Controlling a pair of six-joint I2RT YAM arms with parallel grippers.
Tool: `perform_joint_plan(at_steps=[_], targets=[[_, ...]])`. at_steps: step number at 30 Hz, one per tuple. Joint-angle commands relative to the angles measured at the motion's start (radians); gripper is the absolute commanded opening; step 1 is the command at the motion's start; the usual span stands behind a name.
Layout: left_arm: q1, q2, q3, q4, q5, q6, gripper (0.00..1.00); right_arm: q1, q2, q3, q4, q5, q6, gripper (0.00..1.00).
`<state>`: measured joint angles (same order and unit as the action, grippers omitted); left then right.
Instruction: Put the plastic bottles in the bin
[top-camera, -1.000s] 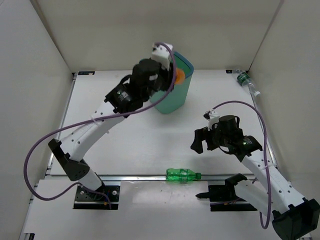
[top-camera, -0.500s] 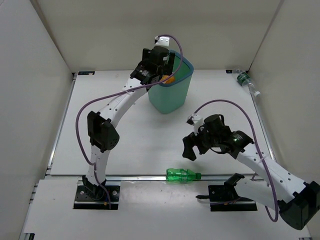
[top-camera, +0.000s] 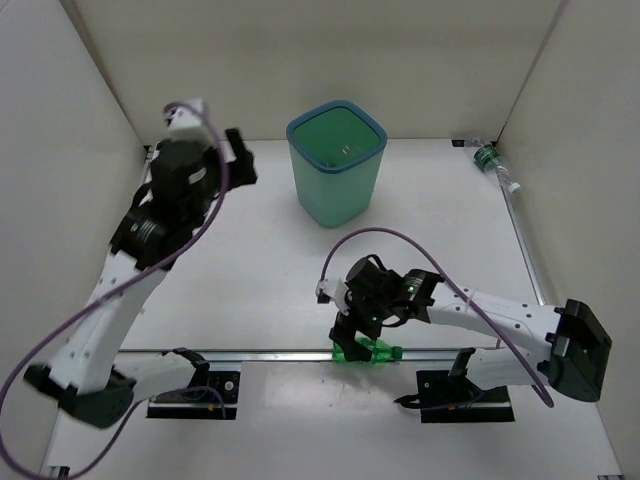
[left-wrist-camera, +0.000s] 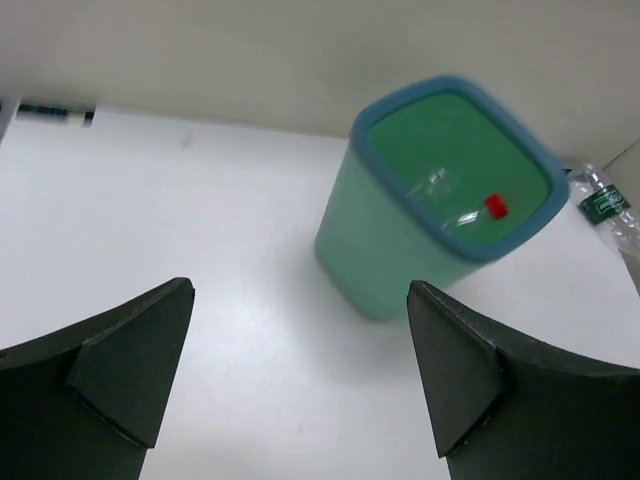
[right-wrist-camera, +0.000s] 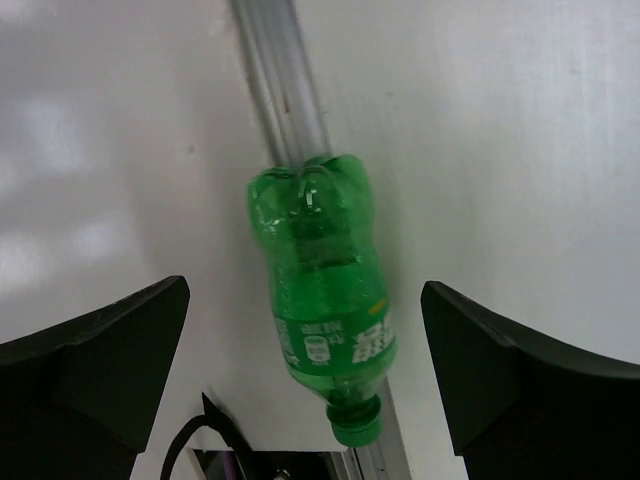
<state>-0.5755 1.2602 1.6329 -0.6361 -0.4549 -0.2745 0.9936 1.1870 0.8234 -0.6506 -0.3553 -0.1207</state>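
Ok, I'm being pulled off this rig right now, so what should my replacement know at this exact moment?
Left gripper: open, empty, raised left of the bin.
Right gripper: open, above the green bottle, not gripping.
Green bottle lies on the near-edge rail; a clear bottle with green label lies in the far right corner.
Done: a red-capped clear bottle shows inside the bin.
To do: bin those two bottles.

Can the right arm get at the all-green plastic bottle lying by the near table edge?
Probably yes: the right gripper hangs open directly above the all-green plastic bottle, fingers either side, nothing in between.
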Motion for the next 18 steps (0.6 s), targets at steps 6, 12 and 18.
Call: perform_joint_plan(at_steps=[6,12,18], targets=[[0.088,-0.301,-0.496,-0.302,0.070,-0.233,0.99,0.106,0.092,0.013,0.015,0.140,-0.094,0.99],[0.167,-0.469,-0.669,-0.424,0.117,-0.253,0.99,0.168,0.098,-0.075,0.140,0.228,-0.059,0.99],[0.167,-0.507,-0.648,-0.485,0.079,-0.270,0.99,0.177,0.155,-0.116,0.166,0.259,-0.025,0.99]])
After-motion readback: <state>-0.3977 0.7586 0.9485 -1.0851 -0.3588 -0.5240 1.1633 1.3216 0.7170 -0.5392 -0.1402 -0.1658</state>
